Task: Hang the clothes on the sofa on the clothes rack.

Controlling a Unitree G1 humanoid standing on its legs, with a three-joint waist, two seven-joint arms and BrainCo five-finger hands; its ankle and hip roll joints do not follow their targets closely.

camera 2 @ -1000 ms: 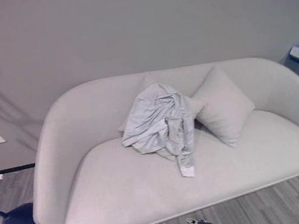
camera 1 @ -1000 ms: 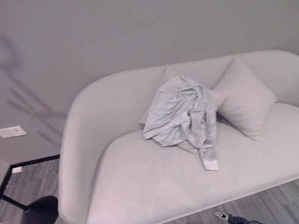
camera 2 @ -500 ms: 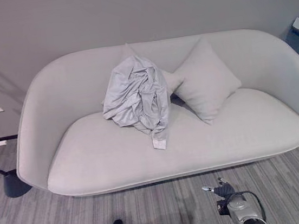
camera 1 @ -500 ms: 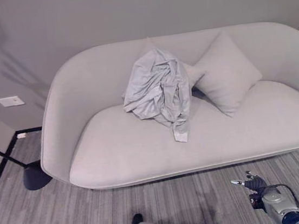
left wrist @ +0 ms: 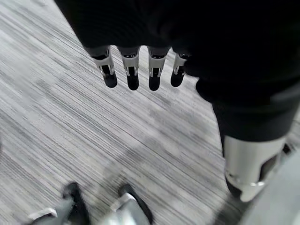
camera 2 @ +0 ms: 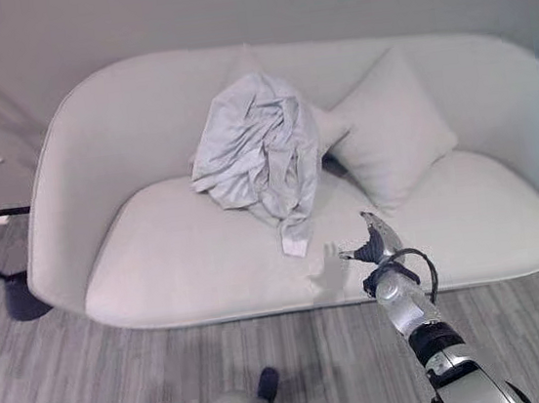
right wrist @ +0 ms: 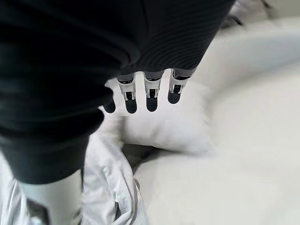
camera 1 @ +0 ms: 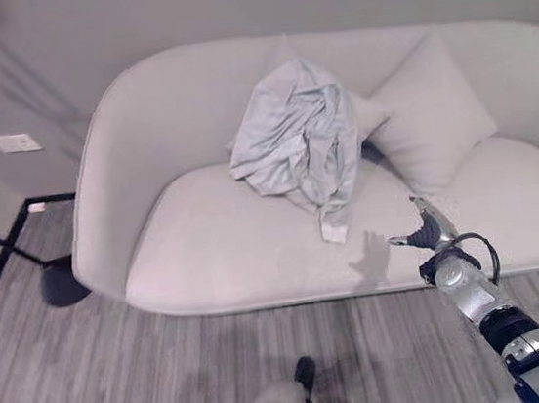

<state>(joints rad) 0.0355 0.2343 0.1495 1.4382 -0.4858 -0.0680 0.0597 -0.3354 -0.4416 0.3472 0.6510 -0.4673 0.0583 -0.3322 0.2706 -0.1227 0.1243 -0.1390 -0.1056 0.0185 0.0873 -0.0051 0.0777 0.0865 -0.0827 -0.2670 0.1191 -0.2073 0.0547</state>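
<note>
The right hand (camera 1: 428,228), fingers relaxed and empty, has been raised over the sofa (camera 1: 217,257) since half a second ago, the shirt (camera 1: 299,139) ahead; the left hand (left wrist: 140,70) is held slack.

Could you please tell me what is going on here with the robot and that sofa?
The right robot hand, fingers open, is raised over the front of the pale grey curved sofa, holding nothing. The crumpled light blue-grey garment lies untouched against the backrest, beside a pale square cushion. The left robot hand hangs open above the grey striped floor.
</note>
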